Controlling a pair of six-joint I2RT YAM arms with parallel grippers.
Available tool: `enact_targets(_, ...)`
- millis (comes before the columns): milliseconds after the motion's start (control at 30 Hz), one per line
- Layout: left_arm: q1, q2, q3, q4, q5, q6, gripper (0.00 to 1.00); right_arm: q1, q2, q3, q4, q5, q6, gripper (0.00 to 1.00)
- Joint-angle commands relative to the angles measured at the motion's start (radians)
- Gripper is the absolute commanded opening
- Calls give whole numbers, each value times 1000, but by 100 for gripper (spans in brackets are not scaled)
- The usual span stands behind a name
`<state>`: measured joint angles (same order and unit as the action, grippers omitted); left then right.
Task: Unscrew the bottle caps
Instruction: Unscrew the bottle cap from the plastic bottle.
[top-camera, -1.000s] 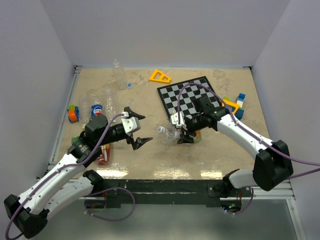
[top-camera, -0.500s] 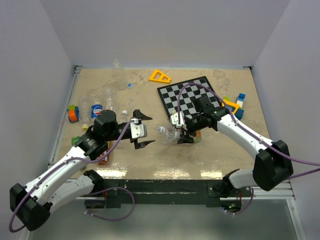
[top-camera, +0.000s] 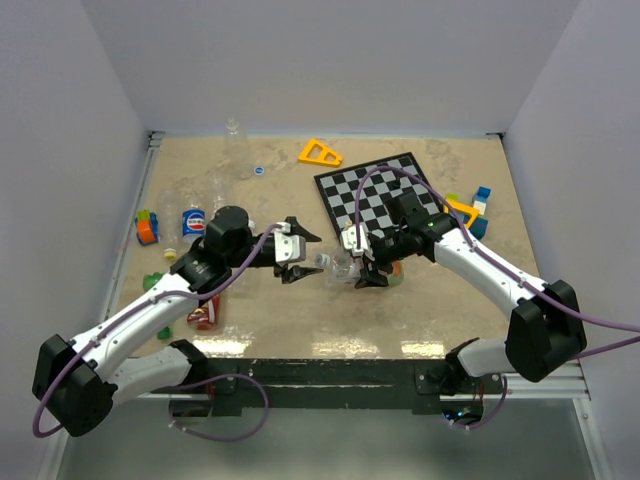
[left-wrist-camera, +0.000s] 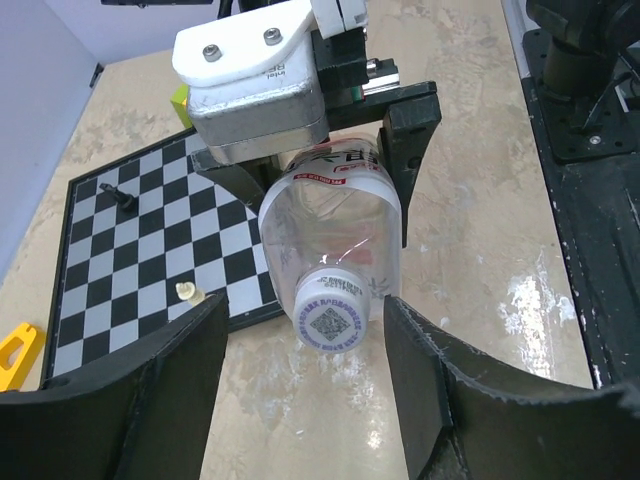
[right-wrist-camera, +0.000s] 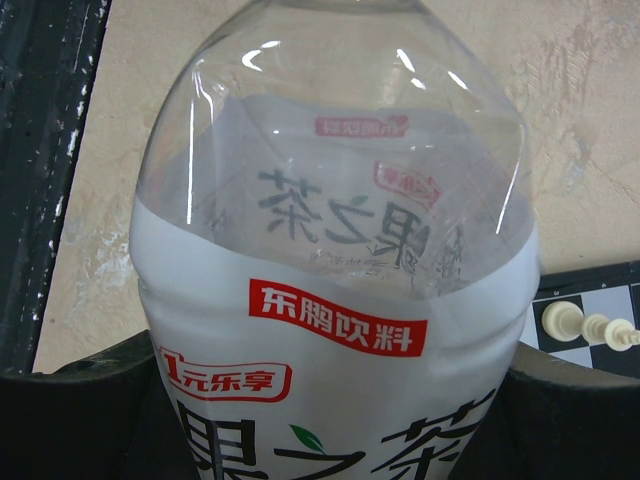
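My right gripper is shut on a bottle with a white label bearing red and green marks. It holds the bottle on its side, white cap pointing left. The label fills the right wrist view. My left gripper is open just left of the cap. In the left wrist view the cap sits at the mouth of my open fingers, untouched. A cola-label bottle, clear bottles and a red-yellow label bottle lie at the left. A loose blue cap lies at the back.
A chessboard lies behind the held bottle, with a black piece and a white piece on it. A yellow triangle lies at the back. Coloured blocks are at the right and an orange-green block at the left.
My left arm has swung right and forward, bringing its open gripper up to the bottle's cap. The right arm and the bottle have not moved.
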<state>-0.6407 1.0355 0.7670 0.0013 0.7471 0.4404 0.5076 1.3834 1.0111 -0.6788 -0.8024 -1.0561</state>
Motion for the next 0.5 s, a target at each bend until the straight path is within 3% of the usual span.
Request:
enact_targets(0, 3, 21, 38, 83, 63, -38, 64, -1, -11, 15, -1, -20, -13, 9)
enact_targets(467, 3, 52, 49, 57, 112, -45, 39, -1, -10, 15, -4, -17, -12, 9)
